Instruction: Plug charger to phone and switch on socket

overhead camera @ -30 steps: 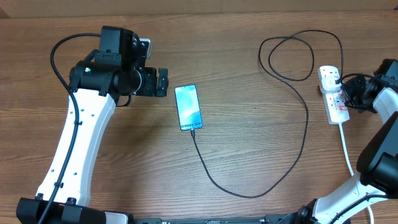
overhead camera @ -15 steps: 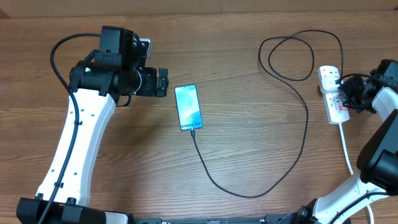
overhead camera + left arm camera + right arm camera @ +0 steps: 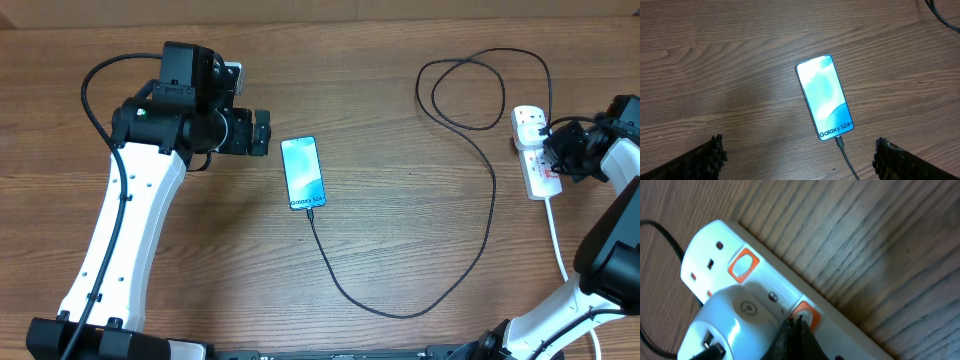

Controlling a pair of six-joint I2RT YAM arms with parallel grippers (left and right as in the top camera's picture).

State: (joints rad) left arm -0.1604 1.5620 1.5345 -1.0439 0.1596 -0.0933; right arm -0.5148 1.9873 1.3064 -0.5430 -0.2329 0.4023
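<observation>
Socket (image 3: 533, 150) lies near the counter's (image 3: 400, 80) right edge, the charger (image 3: 491, 200) plugged into it. The cable loops across to the phone (image 3: 303, 173), its connector in the phone's lower end. Right hand (image 3: 795, 330) has its fingers pinched together, tips at an orange switch (image 3: 809, 314) beside the plug. Left hand (image 3: 259, 132) hovers just left of the phone, fingers spread wide and empty.
</observation>
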